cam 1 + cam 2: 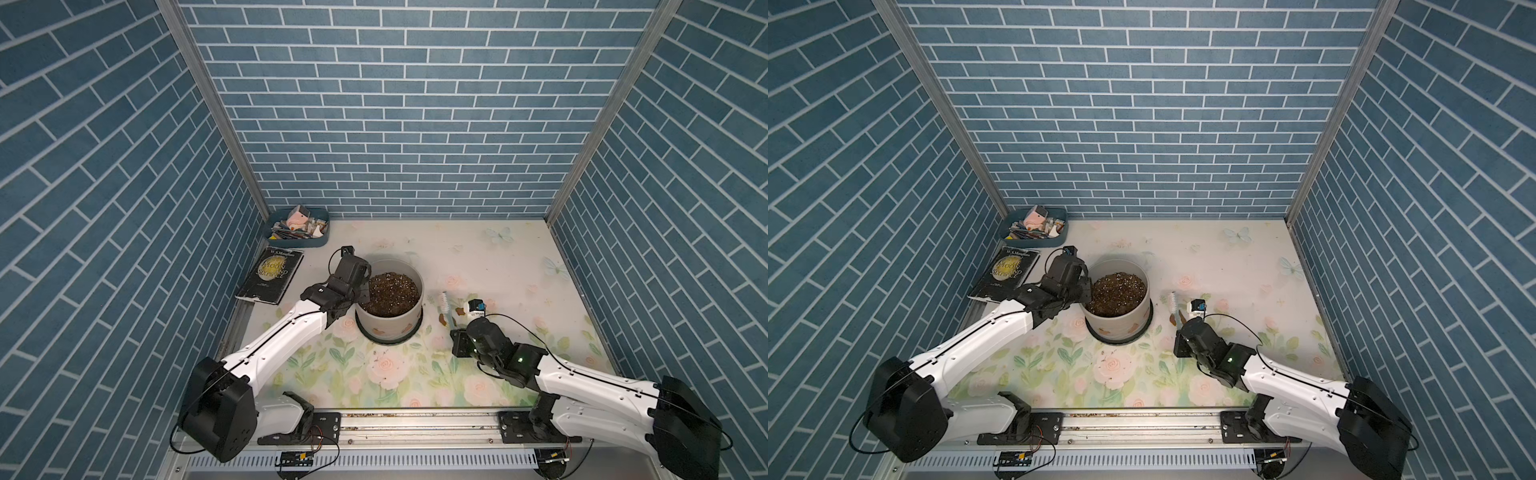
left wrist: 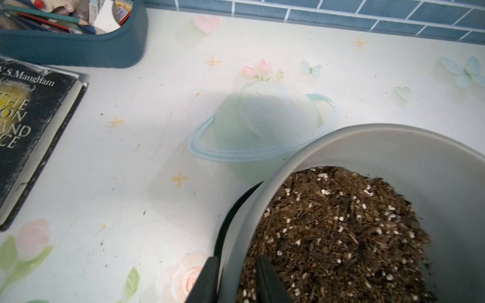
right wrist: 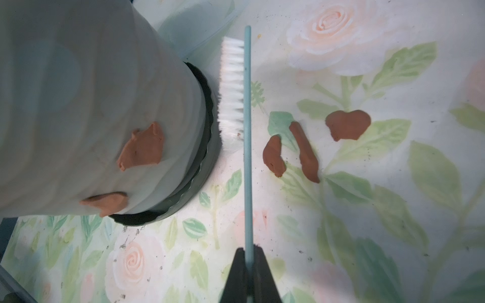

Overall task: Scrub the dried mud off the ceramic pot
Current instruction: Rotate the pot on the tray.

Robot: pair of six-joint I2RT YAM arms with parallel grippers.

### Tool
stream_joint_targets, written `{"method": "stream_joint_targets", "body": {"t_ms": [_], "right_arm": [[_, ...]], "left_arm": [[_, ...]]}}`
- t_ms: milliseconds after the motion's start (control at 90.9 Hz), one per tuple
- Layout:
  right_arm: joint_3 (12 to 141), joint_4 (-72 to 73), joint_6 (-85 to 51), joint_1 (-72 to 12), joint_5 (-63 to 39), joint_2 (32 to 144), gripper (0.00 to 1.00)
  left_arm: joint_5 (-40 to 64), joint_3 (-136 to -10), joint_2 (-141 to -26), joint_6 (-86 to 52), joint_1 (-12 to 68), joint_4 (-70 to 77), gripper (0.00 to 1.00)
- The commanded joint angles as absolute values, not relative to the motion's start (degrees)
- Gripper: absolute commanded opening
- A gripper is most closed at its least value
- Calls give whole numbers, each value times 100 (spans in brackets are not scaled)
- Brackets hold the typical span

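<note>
The ceramic pot point(image 1: 390, 309) is set mid-table on a floral cloth point(image 1: 415, 374), enclosed by blue brick-patterned walls point(image 1: 395, 104). Its rim is straddled by the left gripper point(image 2: 236, 280), jaws parted. Dried mud point(image 3: 143, 148) is stuck on its wall. A brush point(image 3: 246, 131) is clamped in the right gripper point(image 3: 248, 265).

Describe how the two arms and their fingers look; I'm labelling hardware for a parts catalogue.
Both arms have glossy white link shells with a thin black cable running along them, and black joints, wrist housings and shoulder blocks. The left arm carries a small white marking on its black wrist. The right arm shows green indicator lights. The fingers are matte black wedges tapering toward the tip. Loose black cables loop at each wrist.
</note>
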State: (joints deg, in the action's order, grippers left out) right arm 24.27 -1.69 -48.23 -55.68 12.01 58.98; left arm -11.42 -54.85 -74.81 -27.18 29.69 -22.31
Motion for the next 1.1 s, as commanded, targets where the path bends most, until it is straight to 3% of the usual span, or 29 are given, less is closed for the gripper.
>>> {"method": "stream_joint_targets", "body": {"t_ms": [0,176,440,792,1089], "right_arm": [[2380,-80,-4994,-5642,1318,5951,0],[2390,-44,-5025,-5688,1380,6009,0],[2351,16,-5148,-5696,1466,6030,0],[2338,550,-5299,-5696,1165,6428,0],[2314,681,-5363,-5729,1107,6583,0]], "left_arm": [[-991,-5761,-7709,-2805,3006,-1858,43],[-1176,-6059,-7902,-2745,2965,-1847,56],[-1252,-6088,-8008,-2642,2927,-1741,59],[-1312,-5933,-8030,-2585,2860,-1698,52],[-1307,-5792,-8016,-2641,2843,-1736,30]]}}
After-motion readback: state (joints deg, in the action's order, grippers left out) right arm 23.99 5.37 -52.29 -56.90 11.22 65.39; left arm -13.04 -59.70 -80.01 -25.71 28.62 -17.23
